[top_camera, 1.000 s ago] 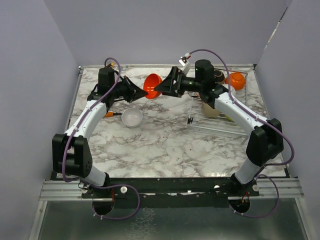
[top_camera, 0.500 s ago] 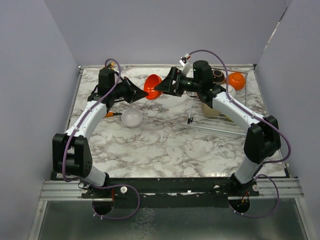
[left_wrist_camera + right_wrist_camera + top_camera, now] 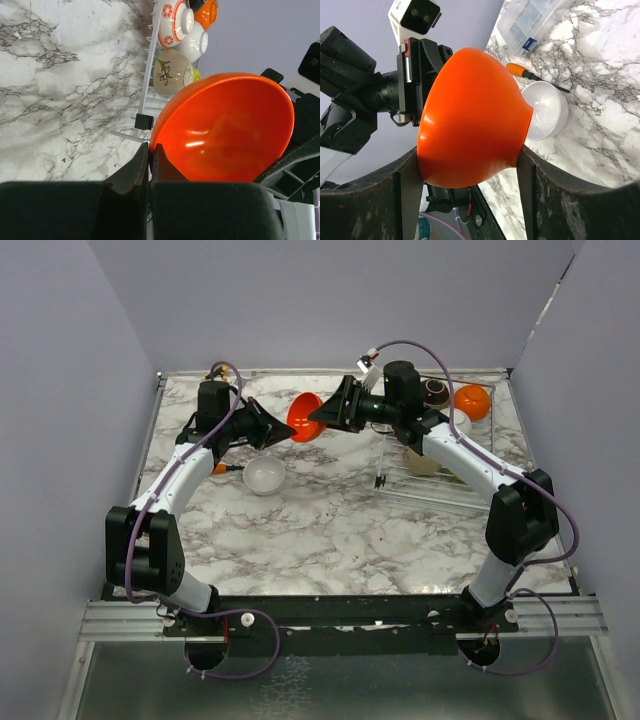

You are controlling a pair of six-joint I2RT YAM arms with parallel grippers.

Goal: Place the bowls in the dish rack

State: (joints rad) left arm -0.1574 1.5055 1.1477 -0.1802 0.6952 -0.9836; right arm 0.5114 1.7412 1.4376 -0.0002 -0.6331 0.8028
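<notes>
Slippage is the main risk. The orange bowl (image 3: 304, 414) hangs in the air over the table (image 3: 320, 530), left of the rack (image 3: 430, 488). The left gripper (image 3: 150, 150) holds it only by the rim, jaws pressed together on that thin edge. The right gripper (image 3: 468, 159) has its jaws spread to either side of the bowl's outer wall, near the foot. Most likely they already press on it.

If the left lets go before the right has a firm hold, the smooth sloping wall could slide out. The bowl would then drop to the marble, perhaps onto the loose white bowl (image 3: 264, 475) nearby. If both arms pull at once, the rim could twist out of the pinch.

From above, the two grippers hide the contact points. The right arm covers part of the rack. The left wrist view shows a patterned bowl (image 3: 172, 22), a plain white bowl (image 3: 196, 42), a beige bowl (image 3: 172, 72) and a second orange bowl (image 3: 207, 12) in it. Only a sliver of a lime green bowl (image 3: 196, 75) shows. Free slots there cannot be judged.
</notes>
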